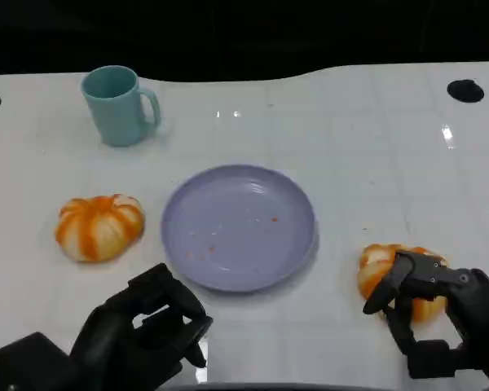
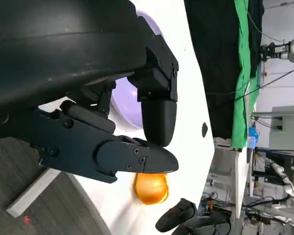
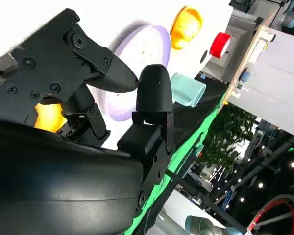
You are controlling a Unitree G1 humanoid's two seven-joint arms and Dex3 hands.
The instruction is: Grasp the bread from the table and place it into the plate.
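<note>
Two orange-and-white striped breads lie on the white table. One bread (image 1: 99, 227) sits left of the lavender plate (image 1: 239, 226), which holds only crumbs. The other bread (image 1: 381, 265) lies right of the plate, and my right hand (image 1: 440, 318) arches over it with nearly closed fingers (image 1: 385, 295) draped across its front; it still rests on the table. In the right wrist view this bread (image 3: 49, 116) shows between the fingers and the palm. My left hand (image 1: 143, 334) hovers at the near left edge, fingers curled in on nothing. The left wrist view shows the right bread (image 2: 151, 188) beyond the plate (image 2: 123, 100).
A teal mug (image 1: 119, 105) stands at the back left, well behind the plate. Black round marks sit at the far right (image 1: 465, 90) and far left edges of the table. Bare table lies between plate and right bread.
</note>
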